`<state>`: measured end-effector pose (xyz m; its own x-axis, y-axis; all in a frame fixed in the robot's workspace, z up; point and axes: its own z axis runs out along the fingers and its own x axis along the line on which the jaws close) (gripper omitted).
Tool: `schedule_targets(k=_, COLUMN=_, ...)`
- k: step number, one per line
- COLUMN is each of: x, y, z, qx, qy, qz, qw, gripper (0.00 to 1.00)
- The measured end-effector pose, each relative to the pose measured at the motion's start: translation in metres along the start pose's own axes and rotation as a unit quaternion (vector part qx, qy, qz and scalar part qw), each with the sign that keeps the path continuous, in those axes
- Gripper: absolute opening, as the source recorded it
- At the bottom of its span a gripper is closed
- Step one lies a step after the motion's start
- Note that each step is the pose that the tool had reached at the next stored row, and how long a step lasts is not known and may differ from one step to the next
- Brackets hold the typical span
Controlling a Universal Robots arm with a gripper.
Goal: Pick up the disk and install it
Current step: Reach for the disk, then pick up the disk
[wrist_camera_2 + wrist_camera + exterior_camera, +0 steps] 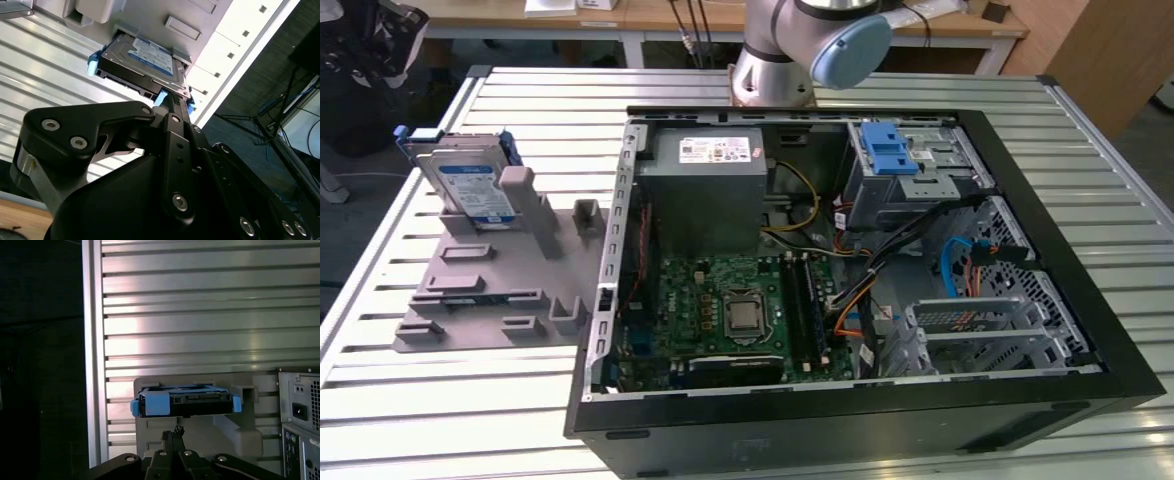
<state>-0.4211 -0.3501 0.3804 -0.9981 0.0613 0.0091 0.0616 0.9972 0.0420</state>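
An open desktop computer case (854,432) lies on its side on a ribbed metal worktop (520,110), with its boards and cables exposed. At the exterior view's left of the case, and apart from it, a grey holder plate (480,290) with upright posts rests flat on the worktop. The disk (464,185) stands on edge at the far end of that plate, with a grey post just beside it. Its blue-and-white label faces outward and its blue carrier frame shows along the edges. The disk is outside the case, not installed. The arm (781,50) rises from the far side of the worktop, behind the case.

Through my wrist cameras I look along the black jaws toward the disk. In the first wrist view I see the disk (187,404) edge-on, seated in the grey plate, with a blue tab at each end. The jaws' tips point at that edge. The jaws are pressed together with nothing between them. A thin strip of grey plate shows between their tips and the disk, so they are near it but apart. In the second wrist view the disk's (142,60) labelled face is turned toward me, and the jaw tips line up just beside one blue corner tab. From this angle I cannot tell whether they touch it.
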Motion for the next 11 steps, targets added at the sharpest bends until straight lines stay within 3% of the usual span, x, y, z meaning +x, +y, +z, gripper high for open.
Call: schedule_targets(k=11, x=0.0024, y=0.0000, z=0.0004, qx=0.0001, qy=0.0002, qz=-0.002, qw=1.0000, gripper=0.11)
